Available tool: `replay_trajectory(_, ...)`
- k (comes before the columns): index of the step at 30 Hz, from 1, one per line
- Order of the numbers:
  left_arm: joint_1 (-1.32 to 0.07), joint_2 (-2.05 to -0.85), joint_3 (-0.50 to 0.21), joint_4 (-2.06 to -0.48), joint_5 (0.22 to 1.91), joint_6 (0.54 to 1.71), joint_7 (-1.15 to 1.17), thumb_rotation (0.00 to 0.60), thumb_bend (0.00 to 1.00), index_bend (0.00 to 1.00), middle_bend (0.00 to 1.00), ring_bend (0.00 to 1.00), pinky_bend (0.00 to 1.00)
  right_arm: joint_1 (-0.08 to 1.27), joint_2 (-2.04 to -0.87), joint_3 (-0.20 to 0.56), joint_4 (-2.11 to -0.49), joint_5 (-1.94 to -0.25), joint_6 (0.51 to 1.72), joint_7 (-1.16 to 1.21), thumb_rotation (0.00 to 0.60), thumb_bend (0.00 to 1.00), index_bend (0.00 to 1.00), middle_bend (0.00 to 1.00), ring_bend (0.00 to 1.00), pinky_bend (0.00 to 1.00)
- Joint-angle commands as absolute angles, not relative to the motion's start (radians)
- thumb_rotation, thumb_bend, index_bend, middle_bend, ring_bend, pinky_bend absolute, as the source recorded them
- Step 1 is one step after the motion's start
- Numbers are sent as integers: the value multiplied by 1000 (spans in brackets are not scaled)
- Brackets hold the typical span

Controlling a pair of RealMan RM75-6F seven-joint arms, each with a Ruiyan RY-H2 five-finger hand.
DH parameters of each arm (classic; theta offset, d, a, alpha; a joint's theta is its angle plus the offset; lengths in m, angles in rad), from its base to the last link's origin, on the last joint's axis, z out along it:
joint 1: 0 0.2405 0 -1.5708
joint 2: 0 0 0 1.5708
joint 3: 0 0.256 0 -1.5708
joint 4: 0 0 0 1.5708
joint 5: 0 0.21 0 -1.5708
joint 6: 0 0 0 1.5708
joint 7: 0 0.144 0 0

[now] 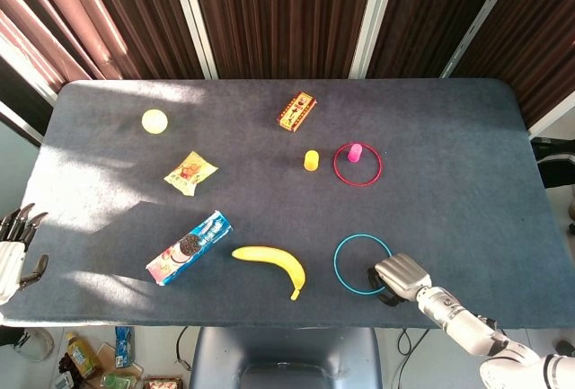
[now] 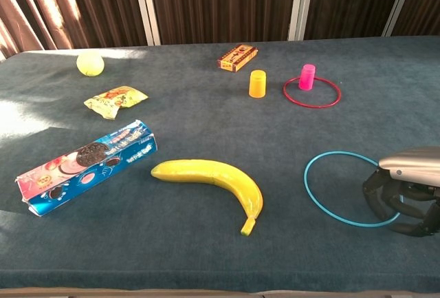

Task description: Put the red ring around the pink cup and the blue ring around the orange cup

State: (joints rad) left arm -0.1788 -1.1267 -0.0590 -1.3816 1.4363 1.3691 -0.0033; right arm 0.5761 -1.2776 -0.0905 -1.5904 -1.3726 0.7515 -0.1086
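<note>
Already our thin red plastic ring [image 1: 358, 164] lies flat on the dark blue counter [image 1: 449, 137] with the small pink cup [image 1: 355, 152] standing inside it toward its far rim, so we judge that half done. Our right hand [image 2: 407, 195] sits at the near right edge of the thin blue plastic ring [image 2: 347, 188], fingers curled down at the rim; we cannot tell whether they have pinched it, and the ring lies flat. The small orange cup [image 2: 257, 83] stands well beyond the hand, up and to its left, just beside the red ring. We think approaching the rim from outside keeps the loop's middle free for dropping over the cup. Our left hand [image 1: 16, 250] rests far off at the counter's edge, fingers apart, holding nothing.
</note>
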Motion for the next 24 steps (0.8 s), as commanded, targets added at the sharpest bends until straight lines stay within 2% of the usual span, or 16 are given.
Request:
replay_trajectory(1, -179, -1127, -59, -1381, 1436, 1370, -4, 600, 399, 141, 0, 0, 148, 575, -1280, -91, -1589, -1370, 753, -114, 600, 448, 655, 881, 1000, 1000)
replay_trajectory(14, -179, -1128, -59, -1379, 1437, 1369, -4, 600, 399, 141, 0, 0, 148, 565, -1287, -91, -1584, -1388, 781, -121, 600, 596, 747, 893, 1000, 1000)
replay_trajectory(24, -179, -1128, -59, -1380, 1434, 1365, -2, 600, 398, 141, 0, 0, 148, 561, -1269, -44, -1608, -1400, 852, -105, 600, 611, 807, 895, 1000, 1000)
